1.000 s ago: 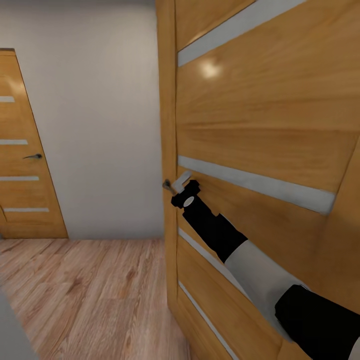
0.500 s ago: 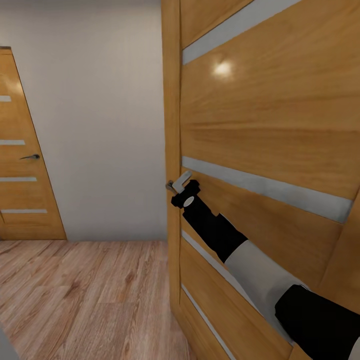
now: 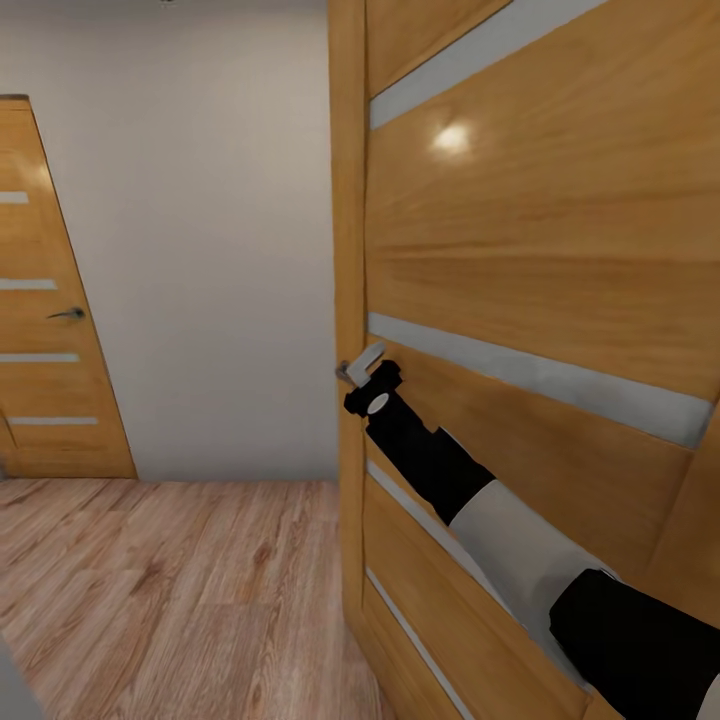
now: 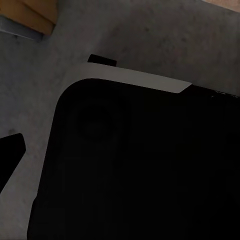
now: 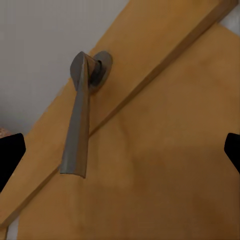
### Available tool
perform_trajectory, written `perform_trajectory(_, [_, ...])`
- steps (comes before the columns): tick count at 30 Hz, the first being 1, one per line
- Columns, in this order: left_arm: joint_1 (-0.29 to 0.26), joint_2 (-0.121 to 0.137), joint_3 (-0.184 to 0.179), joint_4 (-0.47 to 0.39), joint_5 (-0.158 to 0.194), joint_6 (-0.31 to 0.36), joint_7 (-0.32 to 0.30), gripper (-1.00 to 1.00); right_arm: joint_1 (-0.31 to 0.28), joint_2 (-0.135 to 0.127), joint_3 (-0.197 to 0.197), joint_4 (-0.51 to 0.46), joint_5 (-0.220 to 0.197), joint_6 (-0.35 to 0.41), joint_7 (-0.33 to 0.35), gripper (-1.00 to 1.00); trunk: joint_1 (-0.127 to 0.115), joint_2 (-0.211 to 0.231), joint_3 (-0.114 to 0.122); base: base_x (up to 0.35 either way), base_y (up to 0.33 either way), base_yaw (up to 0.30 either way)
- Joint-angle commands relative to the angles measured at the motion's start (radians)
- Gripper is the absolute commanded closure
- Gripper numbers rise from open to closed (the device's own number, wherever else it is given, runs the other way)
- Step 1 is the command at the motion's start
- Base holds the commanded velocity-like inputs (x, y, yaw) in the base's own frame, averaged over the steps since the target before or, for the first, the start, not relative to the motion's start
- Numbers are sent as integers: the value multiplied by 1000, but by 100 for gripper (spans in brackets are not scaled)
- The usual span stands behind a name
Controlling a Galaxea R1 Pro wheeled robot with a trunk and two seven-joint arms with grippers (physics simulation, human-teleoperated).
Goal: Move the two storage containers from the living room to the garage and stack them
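The storage containers are out of view. My right arm reaches up to a wooden door [image 3: 540,260] with pale glass strips. My right gripper [image 3: 373,377] sits just short of the door's grey lever handle [image 3: 362,362]. In the right wrist view the handle [image 5: 79,120] hangs between my widely spread black fingertips [image 5: 10,160], so the right gripper [image 5: 120,155] is open and holds nothing. The left wrist view looks down on my own dark body [image 4: 135,165] over a grey mottled surface [image 4: 165,40]. One black fingertip [image 4: 10,155] shows there.
The door's edge [image 3: 348,300] stands close in front of me, taking the right half of the head view. A second, shut wooden door [image 3: 50,320] is at the far left in a white wall [image 3: 200,250]. Light wood-plank floor [image 3: 180,590] lies at lower left.
The near door's edge and handle have shifted slightly to the right in the head view. My right gripper stays by the handle, still open.
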Motion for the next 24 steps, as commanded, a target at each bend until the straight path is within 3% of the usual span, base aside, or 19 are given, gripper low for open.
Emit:
perform_trajectory(1, [0,0,0,-1,10,-2,0,-100,-1,0,3,1,0,6,-4,-100,0,-1,-1,0,0,186])
perform_trajectory(15, [0,0,0,-1,11,-2,0,-100,-1,0,1,4,0,5,-4,-100,0,-1,-1,2,0,24])
perform_trajectory(24, [0,0,0,-1,12,-2,0,-100,-1,0,1,4,3,5,-4,-100,0,-1,-1,246,0,0])
